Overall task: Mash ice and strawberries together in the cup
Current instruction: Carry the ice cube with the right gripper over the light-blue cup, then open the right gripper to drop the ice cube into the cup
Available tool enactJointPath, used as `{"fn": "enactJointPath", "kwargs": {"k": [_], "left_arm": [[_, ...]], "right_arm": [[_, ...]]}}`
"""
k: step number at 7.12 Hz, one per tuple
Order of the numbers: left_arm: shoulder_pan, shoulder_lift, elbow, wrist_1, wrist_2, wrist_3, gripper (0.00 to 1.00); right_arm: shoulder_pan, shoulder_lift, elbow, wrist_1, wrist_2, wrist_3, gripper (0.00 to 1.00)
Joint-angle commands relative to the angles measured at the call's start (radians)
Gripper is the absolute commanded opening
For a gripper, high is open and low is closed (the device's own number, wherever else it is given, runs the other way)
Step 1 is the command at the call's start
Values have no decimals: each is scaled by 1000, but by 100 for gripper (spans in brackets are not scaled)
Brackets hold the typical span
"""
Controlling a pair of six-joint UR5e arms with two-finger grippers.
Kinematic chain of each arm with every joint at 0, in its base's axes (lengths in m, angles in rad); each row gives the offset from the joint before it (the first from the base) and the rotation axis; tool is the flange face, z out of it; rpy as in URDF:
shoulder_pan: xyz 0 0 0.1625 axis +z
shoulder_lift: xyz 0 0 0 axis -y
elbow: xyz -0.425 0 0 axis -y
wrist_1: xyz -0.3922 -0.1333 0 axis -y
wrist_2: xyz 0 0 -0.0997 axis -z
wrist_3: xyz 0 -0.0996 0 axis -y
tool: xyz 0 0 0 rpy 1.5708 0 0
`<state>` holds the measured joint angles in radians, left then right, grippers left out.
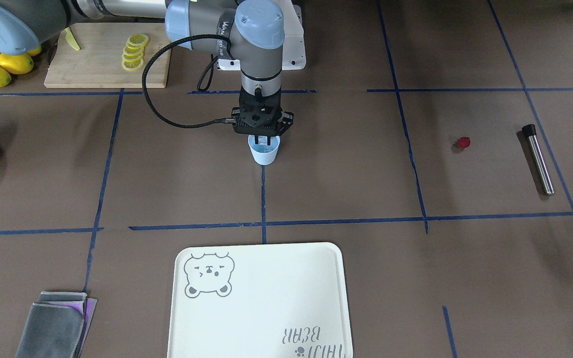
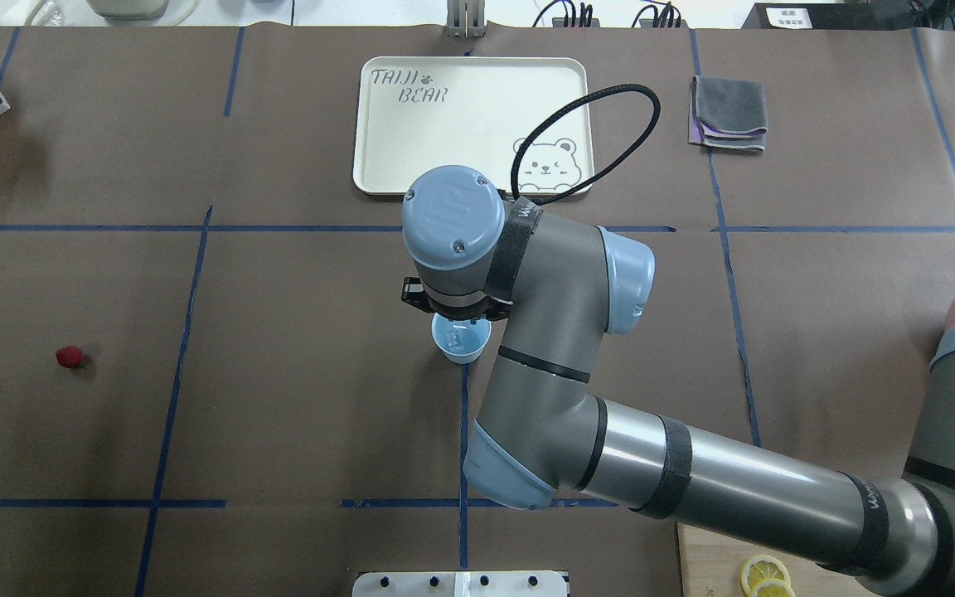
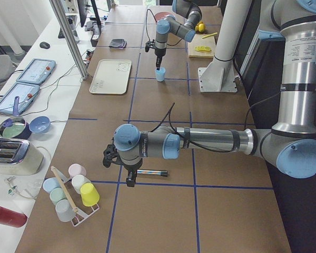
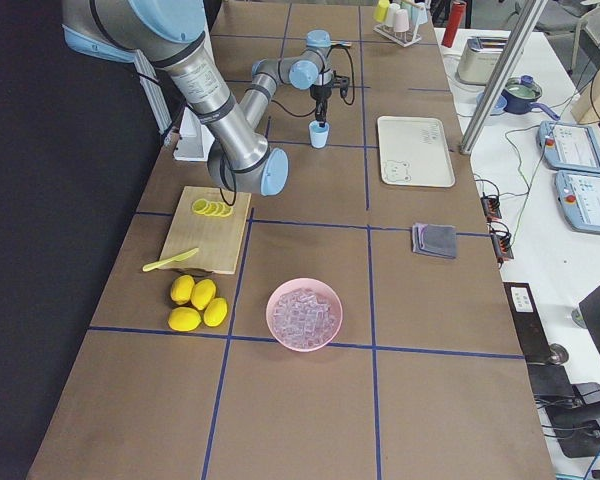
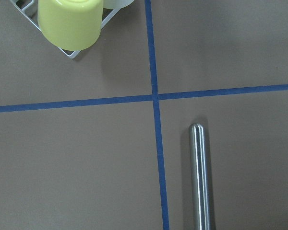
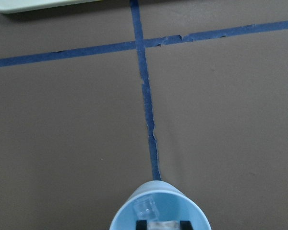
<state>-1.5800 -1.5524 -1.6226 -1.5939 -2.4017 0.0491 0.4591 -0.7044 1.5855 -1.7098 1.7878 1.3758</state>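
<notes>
We find the right hand [image 1: 264, 141] directly above the cup [image 1: 265, 155], tips inside its rim, grip not discernible; the strawberry [image 1: 463, 142] lies well apart leftward

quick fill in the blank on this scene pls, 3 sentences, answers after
The right gripper hangs directly over the light-blue ___.
Inside it lies a clear cube of ___.
The small red ___ is not in it yet; it lies apart on the table.

Missing words: cup; ice; strawberry.
</notes>
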Motion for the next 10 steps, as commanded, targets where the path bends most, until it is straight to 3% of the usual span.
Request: {"fn": "enactJointPath", "kwargs": {"k": [1,4,6,8,10], "left_arm": [[2,0,3,-1,-1,0,100],[2,0,4,-3,-4,-2,100],[3,0,7,-4,-2,0,100],[3,-2,7,-4,-2,0,100],[3,-2,6,-6,-4,0,100]], "right_arm": [[-5,-4,5,1,1,-4,99],[-5,-1,14,1,1,-9,99],[54,-33,68,-5,31,-88,99],[189,-227,236,-4,143,-292,99],[361,-491,429,4,281,-563,99]]}}
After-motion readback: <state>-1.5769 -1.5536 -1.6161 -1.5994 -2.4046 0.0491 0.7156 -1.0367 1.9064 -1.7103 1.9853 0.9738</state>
